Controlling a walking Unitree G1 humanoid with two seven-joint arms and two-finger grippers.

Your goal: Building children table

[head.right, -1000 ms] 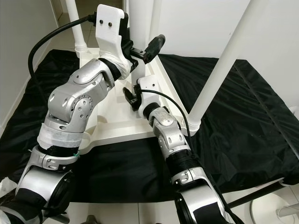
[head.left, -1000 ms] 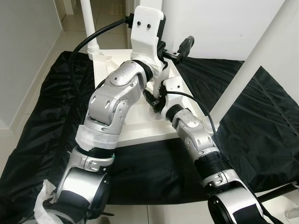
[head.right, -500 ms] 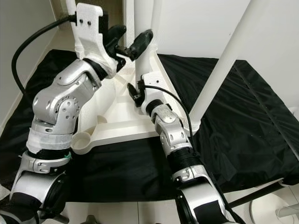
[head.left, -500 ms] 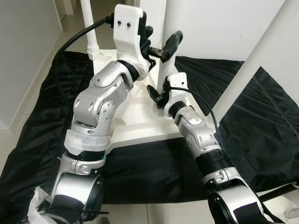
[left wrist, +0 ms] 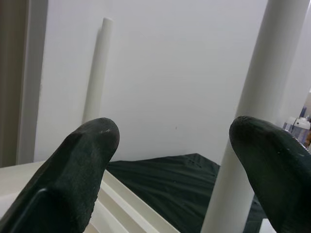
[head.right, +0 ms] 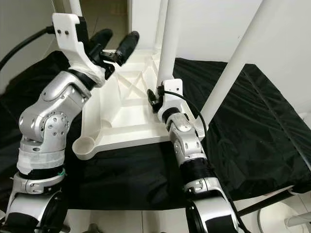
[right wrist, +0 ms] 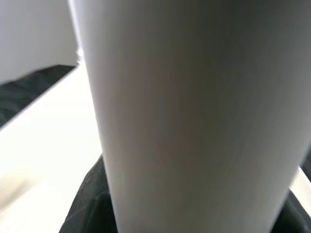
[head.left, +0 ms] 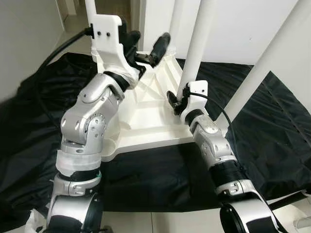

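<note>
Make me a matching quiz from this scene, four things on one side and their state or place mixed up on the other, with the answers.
1. left hand
2. right hand
3. tabletop
4. empty socket

A. lying upside down on the black sheet
B. closed around a white leg
C. open, raised above the tabletop
D. at the near left corner of the tabletop

Pairs: 1-C, 2-B, 3-A, 4-D

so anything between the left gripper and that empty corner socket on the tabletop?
The left gripper is open and raised over the far part of the upturned tabletop. The empty corner socket sits at the near left corner. The robot's own left arm hangs over that side; nothing else visible lies between.
</note>
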